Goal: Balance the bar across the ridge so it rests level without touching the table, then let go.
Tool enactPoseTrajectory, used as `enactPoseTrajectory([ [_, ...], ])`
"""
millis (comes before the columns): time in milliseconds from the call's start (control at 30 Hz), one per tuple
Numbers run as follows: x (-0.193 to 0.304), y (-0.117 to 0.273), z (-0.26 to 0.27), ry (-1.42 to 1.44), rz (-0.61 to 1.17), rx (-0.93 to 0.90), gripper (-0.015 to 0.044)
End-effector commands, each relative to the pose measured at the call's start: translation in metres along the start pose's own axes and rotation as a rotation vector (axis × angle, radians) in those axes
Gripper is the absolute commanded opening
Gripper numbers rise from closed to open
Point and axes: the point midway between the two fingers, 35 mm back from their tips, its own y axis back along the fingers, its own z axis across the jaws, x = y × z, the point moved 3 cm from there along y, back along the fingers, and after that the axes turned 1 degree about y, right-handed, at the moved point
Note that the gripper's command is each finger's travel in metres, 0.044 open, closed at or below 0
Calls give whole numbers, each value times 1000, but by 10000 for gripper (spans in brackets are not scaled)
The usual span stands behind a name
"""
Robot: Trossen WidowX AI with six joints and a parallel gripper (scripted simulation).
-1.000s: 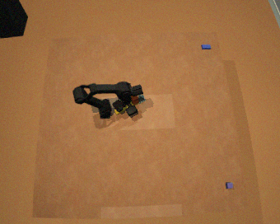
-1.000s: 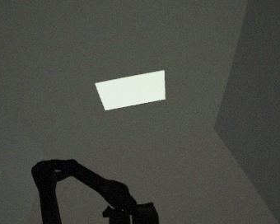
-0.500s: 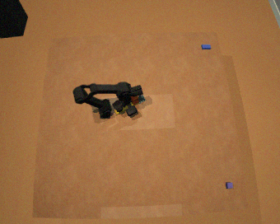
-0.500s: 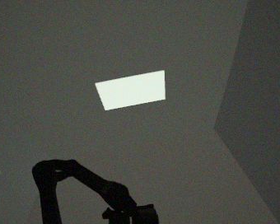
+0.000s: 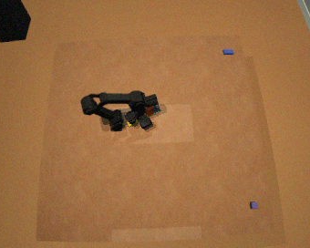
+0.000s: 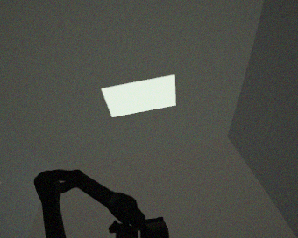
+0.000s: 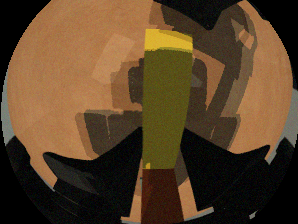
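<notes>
Two fingers grip one yellow-and-red bar (image 7: 166,107).

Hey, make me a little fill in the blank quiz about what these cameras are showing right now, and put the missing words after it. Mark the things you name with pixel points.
1. The end effector (image 5: 139,120) (image 7: 161,132) is closed on the two-colored ______.
2. In the wrist view, the part at the far end is colored ______.
3. From above, the small block (image 5: 253,205) at the lower right is ______.
4. The block (image 5: 228,52) at the upper right is ______.

Missing words: bar; yellow; purple; blue.
</notes>
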Motion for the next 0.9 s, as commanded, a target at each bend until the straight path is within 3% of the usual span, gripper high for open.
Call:
enactPoseTrajectory([
  [0,0,2,0,0,0,0,32],
  [67,1,6,0,0,0,0,0],
  [867,6,67,1,2,1,0,0],
])
